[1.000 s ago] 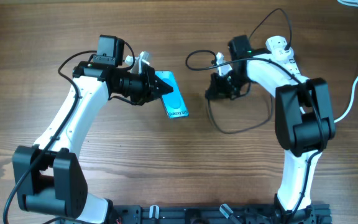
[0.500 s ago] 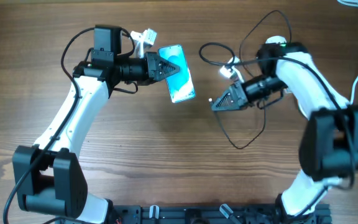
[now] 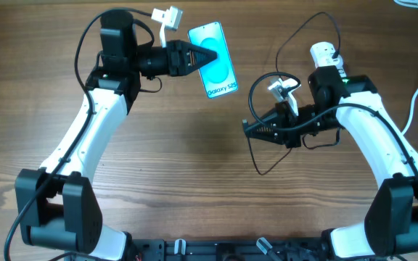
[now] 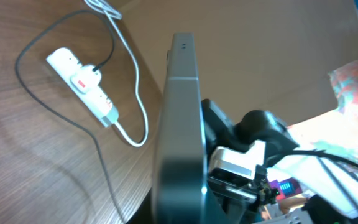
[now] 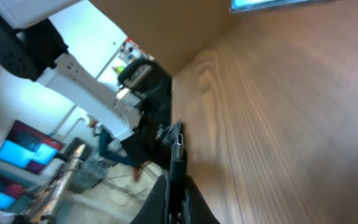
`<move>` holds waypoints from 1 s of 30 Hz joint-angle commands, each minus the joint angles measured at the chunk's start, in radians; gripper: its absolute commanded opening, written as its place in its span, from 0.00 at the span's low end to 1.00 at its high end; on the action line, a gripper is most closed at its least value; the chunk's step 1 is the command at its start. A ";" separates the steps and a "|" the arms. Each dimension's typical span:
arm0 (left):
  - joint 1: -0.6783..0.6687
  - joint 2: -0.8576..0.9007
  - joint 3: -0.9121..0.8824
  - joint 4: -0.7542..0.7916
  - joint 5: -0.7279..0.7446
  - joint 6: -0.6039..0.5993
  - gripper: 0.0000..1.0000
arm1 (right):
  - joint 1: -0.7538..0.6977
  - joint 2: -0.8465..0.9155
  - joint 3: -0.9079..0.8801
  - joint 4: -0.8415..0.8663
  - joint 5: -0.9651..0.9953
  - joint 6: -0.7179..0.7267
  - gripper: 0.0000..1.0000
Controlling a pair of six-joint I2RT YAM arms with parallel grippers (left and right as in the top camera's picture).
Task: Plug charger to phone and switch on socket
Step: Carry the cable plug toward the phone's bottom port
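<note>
Overhead: left gripper point(image 3: 197, 57) clamped on phone point(image 3: 223, 69). Right gripper point(image 3: 250, 129), below-right of phone, pinches charger point(image 5: 176, 140) tip. Line tip up with phone's bottom edge; push straight, gently.

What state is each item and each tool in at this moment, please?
phone, gripped by the left tool, screen lit, unplugged.
charger, plug tip pinched in the right tool, apart from the phone.
socket, on the table; switch position unclear.
left tool, shut on phone.
right tool, shut on charger.
</note>
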 commanded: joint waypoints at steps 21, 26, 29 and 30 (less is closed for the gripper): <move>-0.064 -0.004 0.012 0.085 0.077 -0.079 0.04 | 0.023 0.006 -0.003 0.465 -0.065 0.655 0.04; -0.064 -0.004 0.012 0.078 0.077 -0.057 0.04 | 0.023 0.006 -0.003 0.452 -0.081 0.656 0.04; -0.064 -0.004 0.012 0.078 0.076 -0.057 0.04 | 0.023 0.006 -0.003 0.450 -0.080 0.655 0.04; -0.064 -0.004 0.012 0.078 0.076 -0.057 0.04 | 0.023 0.006 -0.003 0.449 -0.085 0.656 0.04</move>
